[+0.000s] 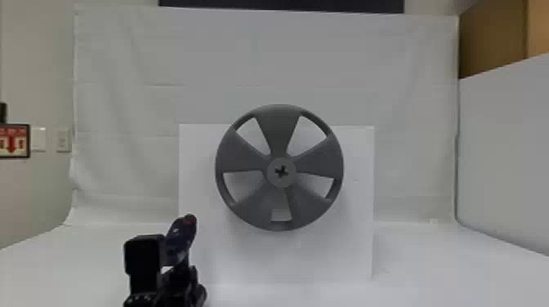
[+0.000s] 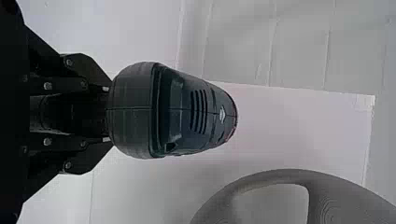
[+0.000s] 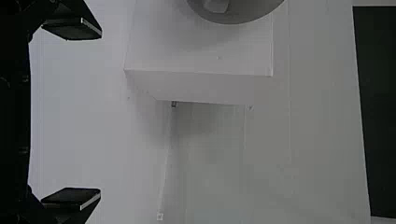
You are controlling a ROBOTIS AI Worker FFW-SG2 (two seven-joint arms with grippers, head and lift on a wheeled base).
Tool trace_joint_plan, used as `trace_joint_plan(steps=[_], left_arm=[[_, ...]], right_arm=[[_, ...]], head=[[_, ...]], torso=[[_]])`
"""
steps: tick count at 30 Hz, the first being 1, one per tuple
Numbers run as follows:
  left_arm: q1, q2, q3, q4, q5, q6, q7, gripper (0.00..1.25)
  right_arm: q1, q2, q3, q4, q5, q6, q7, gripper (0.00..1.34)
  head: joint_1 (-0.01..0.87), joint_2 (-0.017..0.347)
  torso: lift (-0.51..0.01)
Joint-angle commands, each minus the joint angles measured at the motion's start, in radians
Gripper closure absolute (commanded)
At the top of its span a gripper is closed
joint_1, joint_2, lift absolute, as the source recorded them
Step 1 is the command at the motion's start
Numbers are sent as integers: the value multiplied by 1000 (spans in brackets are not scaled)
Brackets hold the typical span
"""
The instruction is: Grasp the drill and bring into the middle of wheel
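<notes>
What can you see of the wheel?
The wheel is round and grey, perhaps plastic, with a thin rim and five broad spokes with openings between. Its round hub has a dark star-shaped hole. It stands upright, facing the robot, before a white box; how it is fixed is hidden. The drill is apart from it.

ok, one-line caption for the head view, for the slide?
Drill in the left claw, low and left of the five-spoked grey wheel.

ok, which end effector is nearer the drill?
Left. The left end effector grips the drill; the right end effector is open, away from it, to the right of the wheel.
</notes>
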Motion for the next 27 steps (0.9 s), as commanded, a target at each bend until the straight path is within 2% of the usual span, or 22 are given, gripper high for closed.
trace_joint_plan(steps=[1,27], left_arm=[[0,1,0,10,-4,-5,0,1223],[-1,-1,-3,30,-30,-8,-3,1223]], right_arm=[[0,0,3,0,2,0,0,110],[0,2,8,2,5,0,0,110]], head=[[0,0],[0,0]], torso=[[-406],[-406]])
